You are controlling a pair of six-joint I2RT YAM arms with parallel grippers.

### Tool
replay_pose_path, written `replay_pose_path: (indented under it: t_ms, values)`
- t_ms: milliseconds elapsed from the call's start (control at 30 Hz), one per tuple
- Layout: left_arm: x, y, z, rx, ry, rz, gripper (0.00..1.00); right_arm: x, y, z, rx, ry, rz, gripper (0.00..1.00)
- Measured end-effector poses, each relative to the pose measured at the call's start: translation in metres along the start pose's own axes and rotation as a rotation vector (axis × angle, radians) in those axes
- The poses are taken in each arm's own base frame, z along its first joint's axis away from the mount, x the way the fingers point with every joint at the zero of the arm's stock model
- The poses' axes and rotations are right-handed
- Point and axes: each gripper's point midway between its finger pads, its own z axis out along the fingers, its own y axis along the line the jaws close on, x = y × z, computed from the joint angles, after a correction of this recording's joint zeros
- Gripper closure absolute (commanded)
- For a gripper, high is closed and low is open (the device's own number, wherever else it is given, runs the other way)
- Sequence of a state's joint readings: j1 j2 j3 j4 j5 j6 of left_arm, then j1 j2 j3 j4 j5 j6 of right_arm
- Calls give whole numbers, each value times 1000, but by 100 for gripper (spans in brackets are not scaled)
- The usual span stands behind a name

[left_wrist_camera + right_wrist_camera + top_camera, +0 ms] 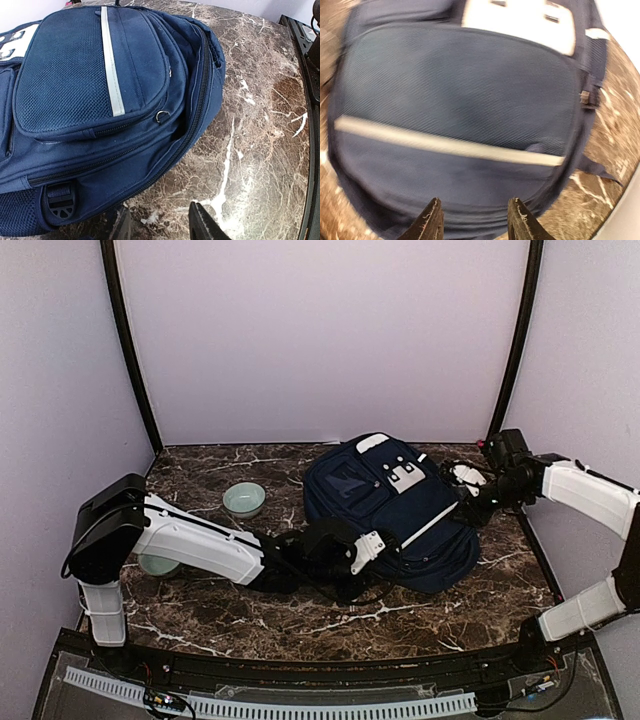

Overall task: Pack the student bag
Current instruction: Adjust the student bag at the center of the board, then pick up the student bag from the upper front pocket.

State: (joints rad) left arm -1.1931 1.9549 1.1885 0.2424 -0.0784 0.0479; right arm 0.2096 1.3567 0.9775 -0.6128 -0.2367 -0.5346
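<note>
A dark brown marble-patterned worktop (pixel 250 615) with white veins fills the lower half of the overhead view, with plain pale walls behind it.

The student bag (pixel 400 515), navy blue, lies flat on its back at centre right of that view, front pockets facing up. A white-grey patch (pixel 405 478) sits near its upper end, and a white reflective stripe (pixel 430 525) runs diagonally across its lower part.

The left arm (pixel 190 540), white and black, reaches from the lower left across to the bag's lower left edge. The right arm (pixel 585 490) comes in from the right edge to the bag's upper right side.

In the left wrist view, the left end effector (pixel 159 210) is at the bottom of the frame. Its two dark fingers are spread apart with bare marble between them, just beside the bag's bottom edge and pinching nothing.

In the blurred right wrist view, the right end effector (pixel 475 202) is at the bottom centre. Its fingers are spread, with the bag's front pocket beyond them. Whether they touch the fabric cannot be told.

A pale green bowl (pixel 244 500) stands upright left of the bag, apart from it. A second pale bowl (pixel 160 565) is partly hidden under the left arm.

A small metal zip ring (pixel 161 116) hangs on the bag's front pocket.
</note>
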Motion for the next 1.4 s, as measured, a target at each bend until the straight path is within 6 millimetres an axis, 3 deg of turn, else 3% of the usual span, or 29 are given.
replay_pose_path:
  t_ms: [100, 233, 433, 667, 800, 900, 1067, 1233, 1400]
  values:
    - [-1, 1, 0, -7, -5, 10, 59, 14, 29, -4, -91, -12, -81, 61]
    - [-2, 2, 0, -14, -10, 15, 59, 44, 67, 14, -230, 70, -149, 63]
    - [-4, 3, 0, -17, -15, 15, 59, 47, 92, 26, -290, 99, -238, 63]
    - [-4, 3, 0, -17, -17, 4, 59, 49, 104, 39, -314, 131, -305, 56]
    - [-5, 3, 0, -17, -22, 1, 59, 46, 106, 43, -300, 117, -337, 58]
    - [-7, 3, 0, -19, -30, 1, 59, 46, 107, 47, -293, 114, -349, 65]
    - [-10, 5, 0, -31, -42, 6, 58, 51, 112, 56, -310, 136, -356, 89]
    - [-10, 10, 4, -63, -50, 47, 49, 46, 113, 48, -295, 122, -348, 96]
    - [-9, 16, 14, -108, -67, 143, 48, 36, 108, 28, -251, 93, -337, 97]
